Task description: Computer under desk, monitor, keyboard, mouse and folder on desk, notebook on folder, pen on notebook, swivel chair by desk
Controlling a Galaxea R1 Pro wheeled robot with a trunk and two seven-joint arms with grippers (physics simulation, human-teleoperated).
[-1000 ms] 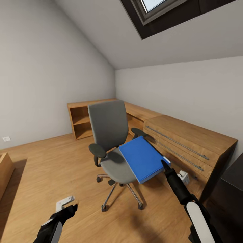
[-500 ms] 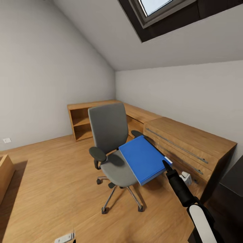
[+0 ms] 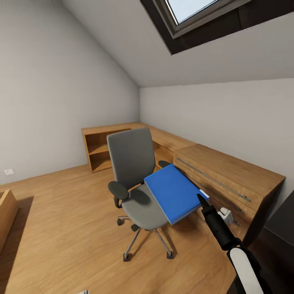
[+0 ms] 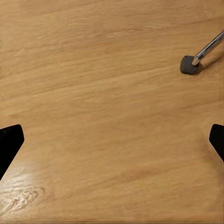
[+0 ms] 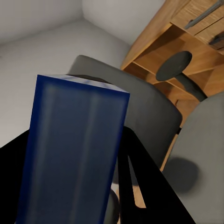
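Observation:
A grey swivel chair (image 3: pixel 132 171) stands on the wood floor in the middle of the head view. The blue folder (image 3: pixel 174 192) lies tilted over the right side of its seat, and whether it touches the seat I cannot tell. My right gripper (image 3: pixel 201 199) is shut on the folder's near corner. The right wrist view has the folder (image 5: pixel 74 149) between my black fingers (image 5: pixel 154 186), with the chair back (image 5: pixel 140 112) behind. My left gripper (image 4: pixel 112 140) hangs open over bare floor, its tips wide apart, near a chair caster (image 4: pixel 189 64).
A long wooden desk with drawers (image 3: pixel 228 171) runs along the right wall to an open shelf unit (image 3: pixel 98 149) in the corner. A white part of my right gripper shows in front of the drawers. Dark furniture (image 3: pixel 281 232) stands at the right edge, a wooden piece (image 3: pixel 5 212) at the left.
The room and the chair have slid down in the head view and my left arm left its bottom edge. The folder stays in my right gripper over the chair.

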